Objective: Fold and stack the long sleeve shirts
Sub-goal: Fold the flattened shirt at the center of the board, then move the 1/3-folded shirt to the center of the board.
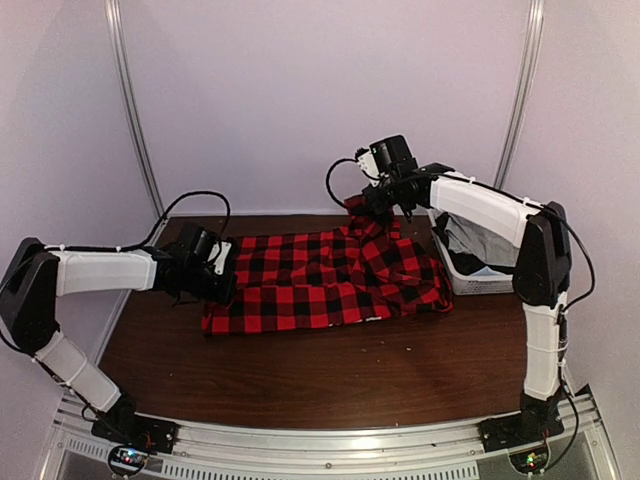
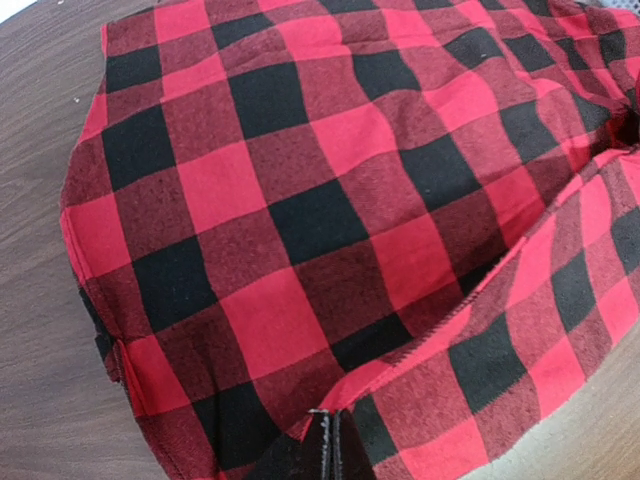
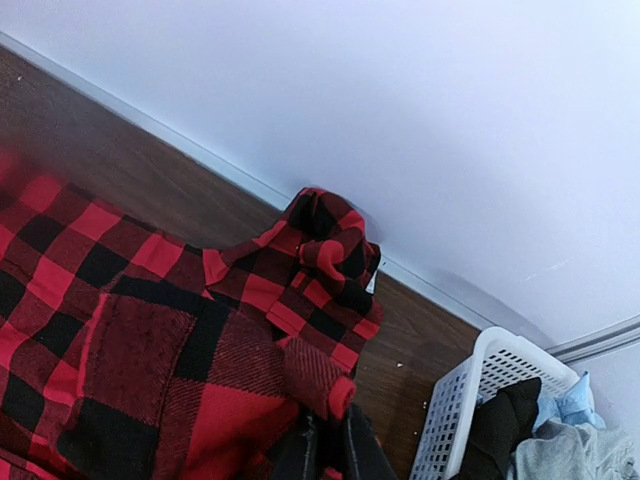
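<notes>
One long sleeve shirt (image 1: 320,280), a red-and-black check flannel, lies spread across the middle of the brown table (image 1: 300,370). My left gripper (image 1: 222,285) is low at its left edge; in the left wrist view that gripper (image 2: 338,430) is shut on a fold of the check cloth (image 2: 300,200). My right gripper (image 1: 385,212) is raised at the shirt's back right corner and holds a bunch of cloth off the table. In the right wrist view that gripper (image 3: 335,440) pinches the shirt (image 3: 200,350), and a crumpled part (image 3: 325,250) rests against the back wall.
A white mesh basket (image 1: 470,282) stands at the table's right side under my right arm, with grey and dark clothes (image 1: 480,240) in it. The right wrist view shows the basket (image 3: 460,400) close to the fingers. The back wall runs right behind the shirt.
</notes>
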You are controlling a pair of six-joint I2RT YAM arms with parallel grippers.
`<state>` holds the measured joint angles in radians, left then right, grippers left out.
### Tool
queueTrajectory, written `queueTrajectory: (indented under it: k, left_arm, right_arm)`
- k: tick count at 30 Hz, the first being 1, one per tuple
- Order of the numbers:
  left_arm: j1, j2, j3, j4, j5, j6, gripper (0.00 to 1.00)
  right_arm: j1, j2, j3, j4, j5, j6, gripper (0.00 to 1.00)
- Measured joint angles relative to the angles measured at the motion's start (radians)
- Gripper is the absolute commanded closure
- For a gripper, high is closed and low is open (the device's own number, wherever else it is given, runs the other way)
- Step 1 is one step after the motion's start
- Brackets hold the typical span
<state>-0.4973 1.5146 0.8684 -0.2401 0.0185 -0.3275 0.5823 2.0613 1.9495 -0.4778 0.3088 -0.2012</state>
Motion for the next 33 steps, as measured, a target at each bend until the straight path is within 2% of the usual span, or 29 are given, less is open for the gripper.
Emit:
queueTrajectory:
  k: [4,7,8,10,12,15,17,22,29,33]
  left_arm:
    - [0.0,0.044,0.014,0.003,-0.034,0.001,1.0]
    - [0.0,0.089,0.039,0.003,-0.063,0.004,0.97]
    - [0.0,0.1,0.046,0.003,-0.072,0.005,0.93]
    - [0.0,0.131,0.071,-0.002,-0.109,0.007,0.82]
    - [0.0,0.154,0.093,-0.008,-0.158,0.01,0.75]
    - [0.0,0.165,0.111,-0.02,-0.239,0.009,0.52]
    - [0.0,0.164,0.118,-0.026,-0.299,-0.001,0.42]
    - [0.0,0.128,0.121,-0.044,-0.368,-0.007,0.34]
    - [-0.044,-0.024,0.04,0.042,-0.196,-0.009,0.32]
    - [-0.098,-0.014,-0.018,0.117,-0.095,-0.026,0.32]
  right_arm:
    - [0.0,0.045,0.003,-0.003,0.0,-0.021,0.81]
    - [-0.003,0.06,0.003,-0.005,0.013,-0.025,0.66]
    - [-0.005,0.061,0.003,-0.006,0.021,-0.024,0.58]
    - [-0.011,0.062,0.004,-0.016,0.048,-0.015,0.51]
    - [-0.018,0.062,0.005,-0.031,0.078,0.005,0.43]
    - [-0.02,0.042,-0.034,-0.037,0.102,0.048,0.37]
    - [-0.017,-0.017,-0.142,-0.036,0.105,0.081,0.36]
    - [0.015,-0.229,-0.469,-0.021,0.043,0.182,0.36]
    - [0.064,-0.435,-0.752,0.019,-0.109,0.317,0.4]
    - [0.076,-0.483,-0.845,0.035,-0.164,0.368,0.42]
